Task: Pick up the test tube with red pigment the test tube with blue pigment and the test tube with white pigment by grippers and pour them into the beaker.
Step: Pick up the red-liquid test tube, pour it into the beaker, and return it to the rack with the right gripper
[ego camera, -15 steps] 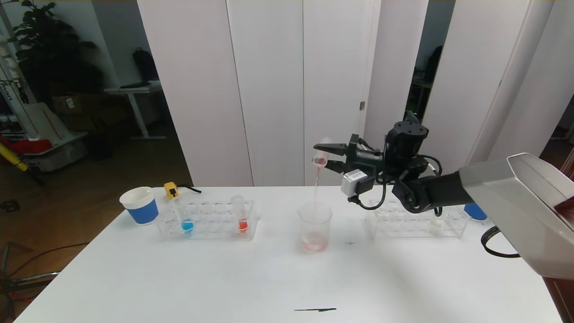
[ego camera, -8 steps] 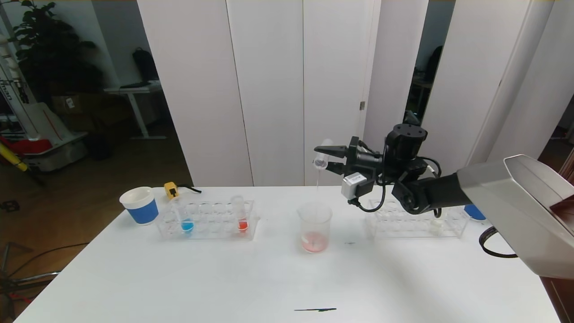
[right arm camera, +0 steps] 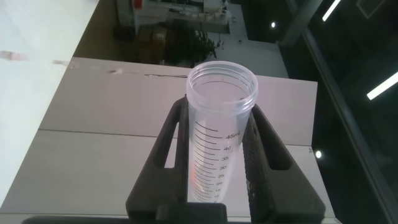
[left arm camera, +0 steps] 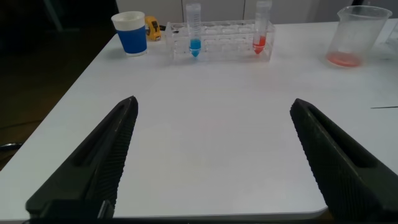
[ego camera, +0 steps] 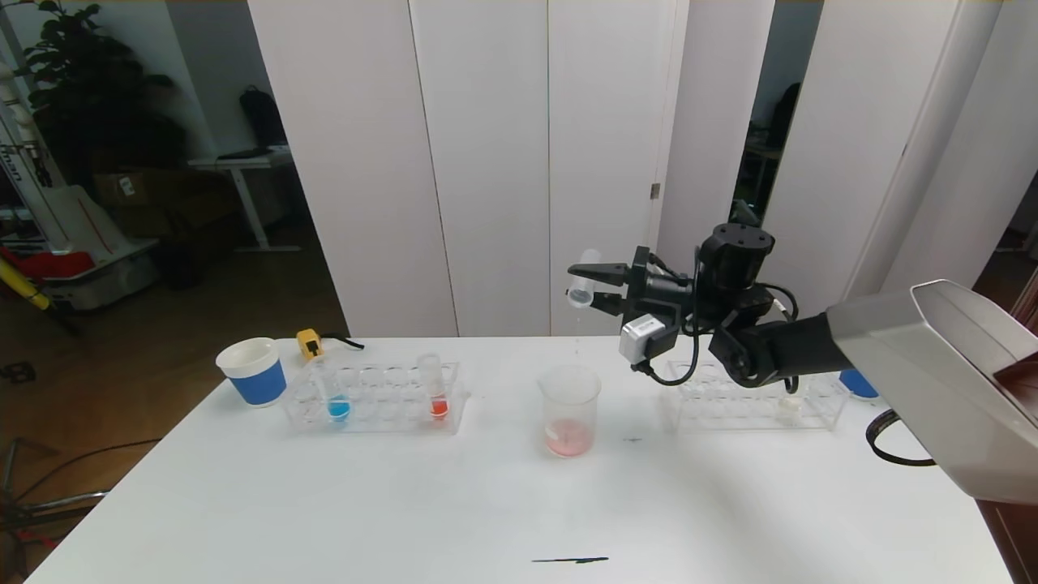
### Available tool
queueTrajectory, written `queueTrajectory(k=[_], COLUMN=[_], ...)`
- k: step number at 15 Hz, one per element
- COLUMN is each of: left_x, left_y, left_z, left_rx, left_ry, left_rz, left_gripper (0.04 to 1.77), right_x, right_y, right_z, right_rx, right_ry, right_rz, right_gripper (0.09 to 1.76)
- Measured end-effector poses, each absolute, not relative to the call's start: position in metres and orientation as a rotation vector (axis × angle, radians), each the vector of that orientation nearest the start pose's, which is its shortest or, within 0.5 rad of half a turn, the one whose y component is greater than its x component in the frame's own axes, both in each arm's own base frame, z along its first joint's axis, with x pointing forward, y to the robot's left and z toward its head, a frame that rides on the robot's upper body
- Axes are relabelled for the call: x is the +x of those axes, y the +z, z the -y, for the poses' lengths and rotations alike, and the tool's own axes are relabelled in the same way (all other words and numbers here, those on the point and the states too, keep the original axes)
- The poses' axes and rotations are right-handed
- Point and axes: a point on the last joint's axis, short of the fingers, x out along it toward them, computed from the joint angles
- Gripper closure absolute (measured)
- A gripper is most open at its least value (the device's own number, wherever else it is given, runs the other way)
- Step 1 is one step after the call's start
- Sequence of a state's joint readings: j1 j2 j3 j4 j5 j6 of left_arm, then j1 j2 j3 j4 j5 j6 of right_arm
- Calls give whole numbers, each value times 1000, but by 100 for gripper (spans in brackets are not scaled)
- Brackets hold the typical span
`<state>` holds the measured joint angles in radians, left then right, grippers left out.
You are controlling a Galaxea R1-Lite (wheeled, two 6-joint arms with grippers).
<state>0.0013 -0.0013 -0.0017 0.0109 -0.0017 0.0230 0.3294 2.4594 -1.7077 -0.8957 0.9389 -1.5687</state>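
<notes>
My right gripper (ego camera: 581, 281) is shut on a clear graduated test tube (ego camera: 584, 276), held tilted high above the beaker (ego camera: 570, 405); the tube looks empty in the right wrist view (right arm camera: 221, 124), between the fingers (right arm camera: 264, 149). The beaker holds a little red liquid. The test tube with blue pigment (ego camera: 332, 397) and one with red liquid (ego camera: 435, 389) stand in the left rack (ego camera: 373, 405). The test tube with white pigment (ego camera: 788, 403) stands in the right rack (ego camera: 730, 410). My left gripper (left arm camera: 213, 106) is open and empty over the table's near left part.
A blue paper cup (ego camera: 253, 371) and a yellow tape measure (ego camera: 309, 343) sit at the table's back left. Another blue cup (ego camera: 859, 381) is behind my right arm. A black mark (ego camera: 570, 560) lies near the front edge.
The thin reddish stream from the held tube into the beaker has thinned to a faint trickle and the tube has nearly emptied. The red liquid has settled in the beaker. The arm barely moved.
</notes>
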Motion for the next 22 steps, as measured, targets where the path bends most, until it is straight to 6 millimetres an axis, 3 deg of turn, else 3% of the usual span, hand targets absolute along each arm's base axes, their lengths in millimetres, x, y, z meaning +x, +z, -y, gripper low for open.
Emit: queueTrajectory(k=[14,19,22], left_x=[-23,-23,-23], left_y=[75,75,75], left_z=[0,0,0], left_rx=[23,23,23], left_ry=[-1,-1,-1], left_rz=[-8,-8,-8], left_gripper=[6,6,6], right_x=[470,464,457], right_y=[148,171,192], right_z=[-181,-180,-182], right_rx=[-1425,-1394,-1316], right_ry=[813,767,700], right_rz=[1186,1147,1032], right_gripper=[126,126,126])
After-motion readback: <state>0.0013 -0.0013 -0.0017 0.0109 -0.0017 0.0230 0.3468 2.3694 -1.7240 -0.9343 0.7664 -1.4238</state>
